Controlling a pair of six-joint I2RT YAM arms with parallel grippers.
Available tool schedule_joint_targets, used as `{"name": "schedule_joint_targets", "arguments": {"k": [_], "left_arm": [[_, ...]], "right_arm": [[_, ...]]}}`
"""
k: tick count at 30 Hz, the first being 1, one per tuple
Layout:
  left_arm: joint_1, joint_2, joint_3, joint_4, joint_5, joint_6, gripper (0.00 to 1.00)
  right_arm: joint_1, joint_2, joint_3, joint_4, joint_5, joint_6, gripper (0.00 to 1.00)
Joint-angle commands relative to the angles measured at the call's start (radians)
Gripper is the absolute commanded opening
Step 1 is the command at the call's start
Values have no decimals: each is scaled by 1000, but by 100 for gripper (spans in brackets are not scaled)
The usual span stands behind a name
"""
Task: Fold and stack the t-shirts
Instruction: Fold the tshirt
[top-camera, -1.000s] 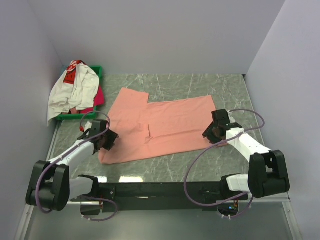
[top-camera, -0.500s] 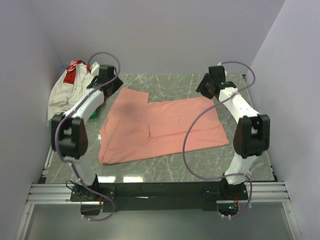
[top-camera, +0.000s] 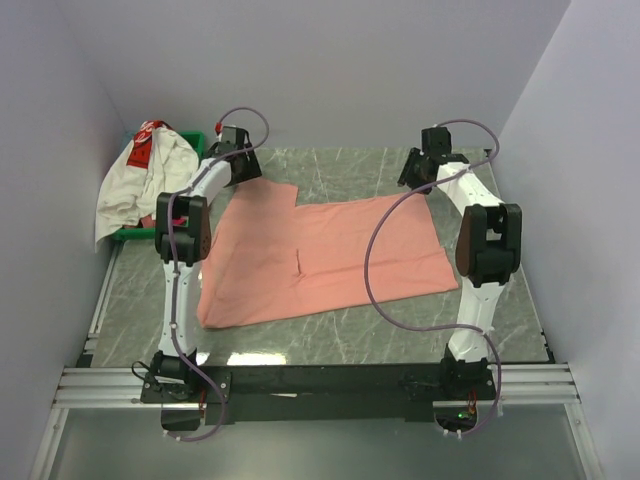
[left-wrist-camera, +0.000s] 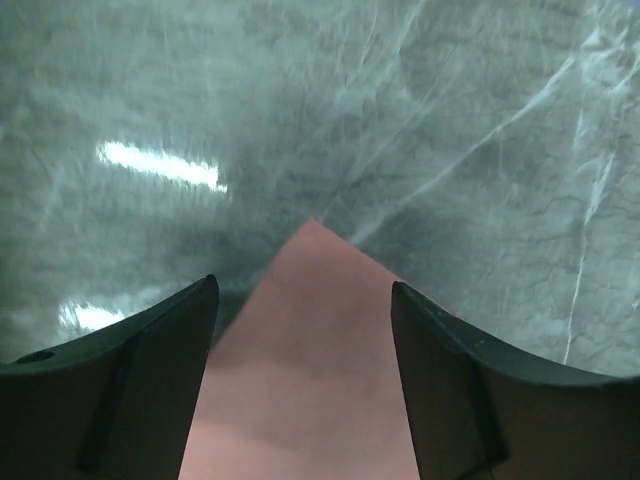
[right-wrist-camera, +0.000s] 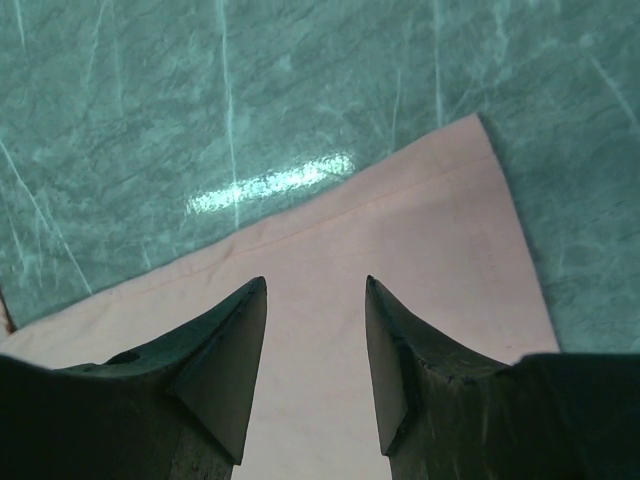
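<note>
The salmon-pink t-shirt (top-camera: 320, 255) lies spread flat on the green-veined worktop (top-camera: 380, 330), its near edge toward the arm bases and a small crease near its middle. Both arms reach across to its far edge.

The left claw (top-camera: 238, 165) hangs above the far-left corner. The top view does not show how its jaws stand. The left wrist view does: the fingers (left-wrist-camera: 150, 380) are set wide apart, with the pointed corner of the salmon-pink t-shirt (left-wrist-camera: 310, 380) lying on the stone beneath the gap and nothing gripped.

The right claw (top-camera: 418, 172) hangs above the far-right corner. In its own wrist view the fingers (right-wrist-camera: 220, 370) stand a narrower gap apart and also hold nothing. That view alone shows the stitched hem along the cloth's (right-wrist-camera: 400, 230) far edge.

Only the top view shows the far-left corner of the worktop, where a white t-shirt (top-camera: 150, 185) is heaped over a green tray (top-camera: 130, 235). Its red printed patch (top-camera: 143, 140) is too small to read.
</note>
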Motion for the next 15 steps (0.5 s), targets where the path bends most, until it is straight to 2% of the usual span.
{"name": "schedule_joint_targets", "arguments": {"k": [1,9,15], "left_arm": [[16,6,103,8,66,90,75],[11,69,125,-14,115,110,62],[-16,83,136,-58,16,136,58]], "right_arm": [[-6,-10,51,3,29,-51,51],[-26,-16,28,-9,43,-56,50],[-58,-31,21,-13,34,-59,50]]}}
